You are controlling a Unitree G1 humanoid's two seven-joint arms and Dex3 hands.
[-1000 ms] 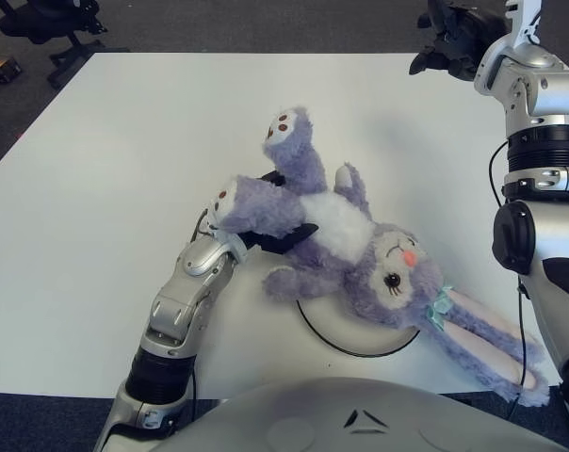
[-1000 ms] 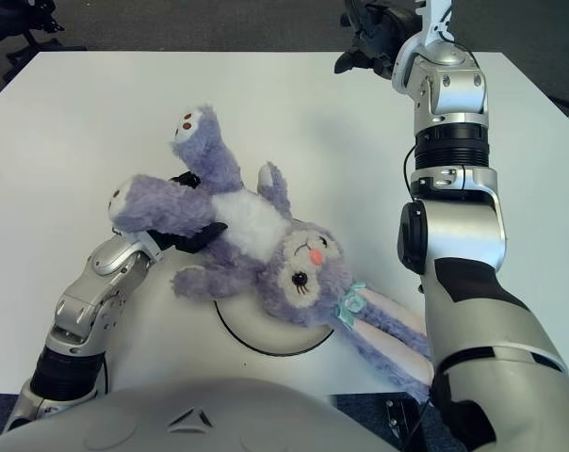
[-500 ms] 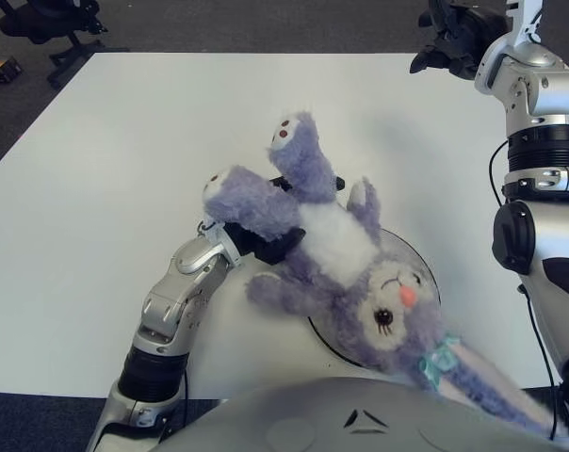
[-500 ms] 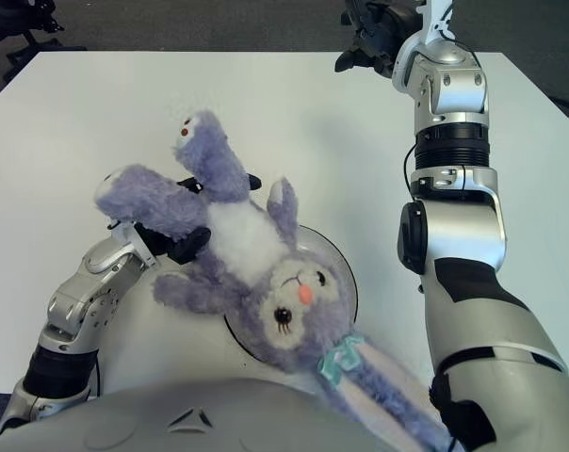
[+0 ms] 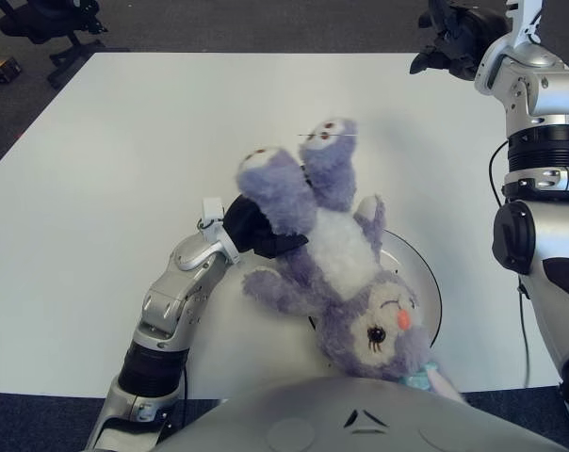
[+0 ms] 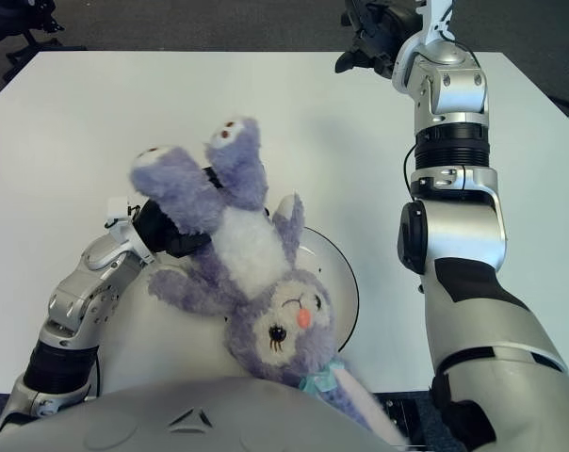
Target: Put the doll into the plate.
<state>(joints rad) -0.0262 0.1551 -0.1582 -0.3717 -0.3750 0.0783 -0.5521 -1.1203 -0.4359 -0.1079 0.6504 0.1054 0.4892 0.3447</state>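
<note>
The doll [image 5: 336, 259] was a purple plush rabbit, and you had it on its back, head toward you, feet up, its body slanting across the near left part of the plate [image 5: 426, 282] with the head low at the near rim and the ears trailing out of sight below. It looked light and very soft, the sort of thing that folds and swings rather than holding a pose, so its limp arms and long ears would drag or catch the rim if you lowered it carelessly. Your left hand [image 5: 256, 229] was loosening on it at the hips, just under the two legs, black fingers sunk into the fur; that was a fair place to hold, since the thick part of the body gives something to squeeze, whereas a leg or ear would only stretch. Nothing here was fragile or slippery; the likely risk was the doll flopping half off the plate onto the table [image 5: 124, 141]. Your right hand [image 5: 454, 33] showed idle beyond the table's far right corner; its fingers could be made out.
</note>
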